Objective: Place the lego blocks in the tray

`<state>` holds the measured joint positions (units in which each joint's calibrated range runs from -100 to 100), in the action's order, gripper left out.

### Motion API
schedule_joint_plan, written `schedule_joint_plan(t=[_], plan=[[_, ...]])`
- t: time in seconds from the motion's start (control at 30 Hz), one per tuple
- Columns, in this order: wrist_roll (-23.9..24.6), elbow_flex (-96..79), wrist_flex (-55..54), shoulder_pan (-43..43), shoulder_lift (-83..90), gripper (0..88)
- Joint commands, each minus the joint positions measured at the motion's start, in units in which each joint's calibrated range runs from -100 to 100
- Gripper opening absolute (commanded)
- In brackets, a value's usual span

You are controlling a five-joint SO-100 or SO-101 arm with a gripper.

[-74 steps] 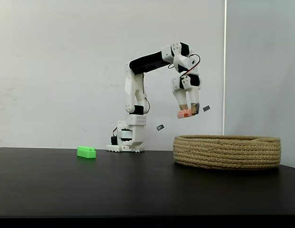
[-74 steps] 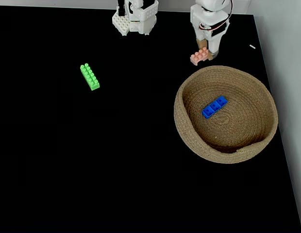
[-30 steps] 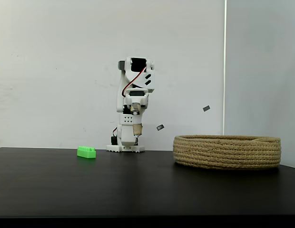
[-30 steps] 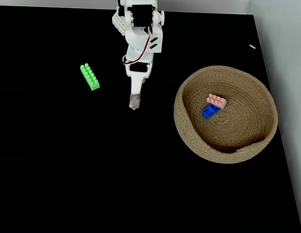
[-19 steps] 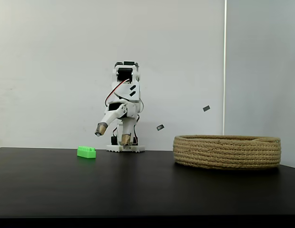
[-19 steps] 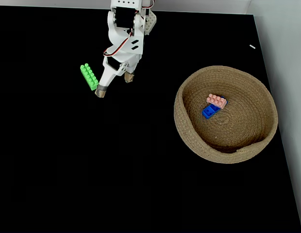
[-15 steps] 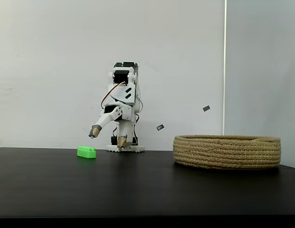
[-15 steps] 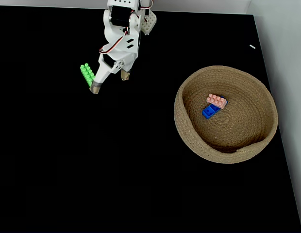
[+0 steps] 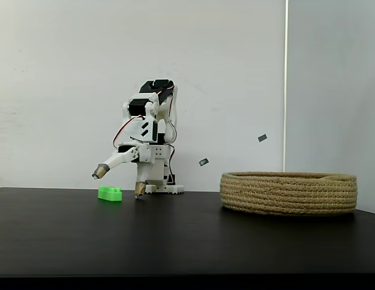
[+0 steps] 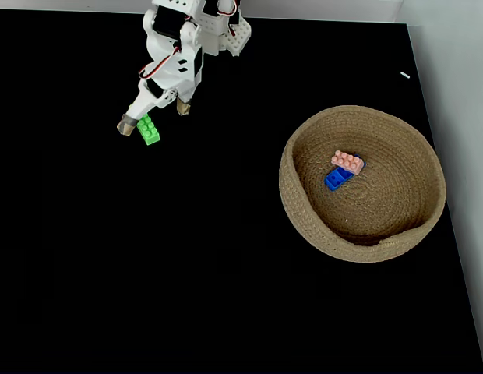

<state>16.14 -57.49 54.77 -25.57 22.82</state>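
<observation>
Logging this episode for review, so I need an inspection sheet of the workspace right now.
Surface: black table, bare across the front.
Job's things: green brick on the table under the arm; pink brick lying on the blue brick inside the rope basket.
Clutter: nothing seen on the table.
Gripper: gripper open, fingers spread either side of the green brick, not closed on it.
Cables: red and black wires run along the arm.
Surroundings: white wall behind, with two small dark marks on it.
</observation>
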Motion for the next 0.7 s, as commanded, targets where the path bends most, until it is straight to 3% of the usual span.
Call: schedule_joint_plan(t=[0.0,0.3,0.4,0.47,0.67], plan=[[-0.8,-2.9,-5.0,-1.2,0.8,52.2],[-1.7,-2.4,-8.5,-4.1,-2.5,42.2],[-1.6,-0.7,-8.6,-4.3,-4.2,30.3],[-1.8,0.3,-8.6,-4.3,-5.4,8.9],[-0.6,1.3,-8.7,-3.4,-6.6,3.0]])
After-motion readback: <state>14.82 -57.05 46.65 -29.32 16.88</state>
